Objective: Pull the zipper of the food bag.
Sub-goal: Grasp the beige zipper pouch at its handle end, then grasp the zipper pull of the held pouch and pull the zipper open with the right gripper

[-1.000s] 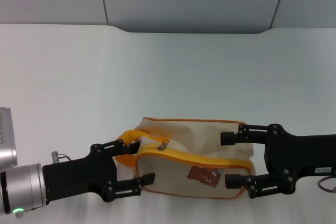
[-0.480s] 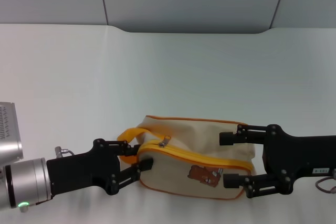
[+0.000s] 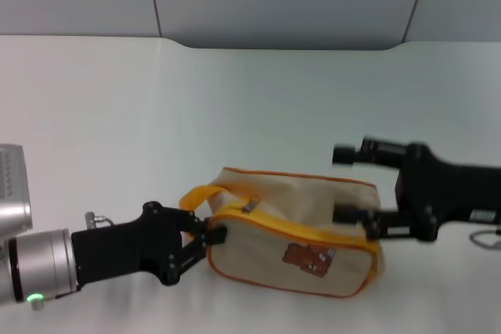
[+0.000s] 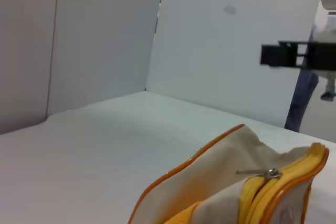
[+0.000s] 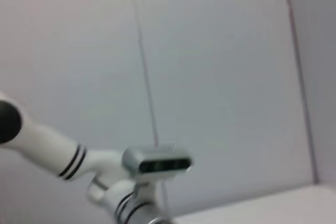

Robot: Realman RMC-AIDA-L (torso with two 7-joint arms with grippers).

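Both grippers sit at the food bag (image 3: 293, 232): left gripper (image 3: 205, 234) pinching its near end, right gripper (image 3: 344, 184) spread wide (off the fabric), so the zipper (image 3: 297, 232) could just drag the bag along.

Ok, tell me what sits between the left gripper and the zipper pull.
The orange loop handle lies beside the left gripper at the food bag's left end. The silver pull tab sits just past it on the bag's top; nothing else visibly blocks it.
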